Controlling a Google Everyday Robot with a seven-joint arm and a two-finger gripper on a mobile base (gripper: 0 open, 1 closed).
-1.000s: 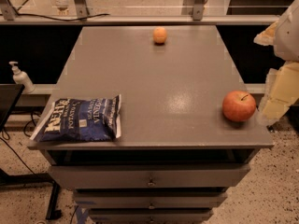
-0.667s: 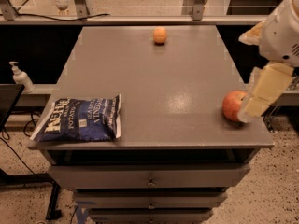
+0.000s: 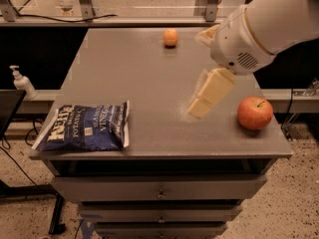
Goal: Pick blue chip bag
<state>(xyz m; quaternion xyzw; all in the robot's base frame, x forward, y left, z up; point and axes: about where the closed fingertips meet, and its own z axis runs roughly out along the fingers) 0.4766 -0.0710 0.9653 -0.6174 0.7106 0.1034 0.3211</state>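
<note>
Camera view shows you the blue chip bag [image 3: 84, 127] lying flat at the front left corner of the grey cabinet top [image 3: 124, 68], one end slightly overhanging that top's left side. The bag's long axis runs along the top's front edge. The gripper [image 3: 207, 96] hangs over the top's right-centre, angled down. The bag lies well apart from it, toward the top's left side and a little nearer the front edge. The gripper is open; nothing shows in it. The red apple [image 3: 254, 113] sits at the top's front right, away from that line, so your crossing looks unobstructed. Plan to close across the bag's short width.
</note>
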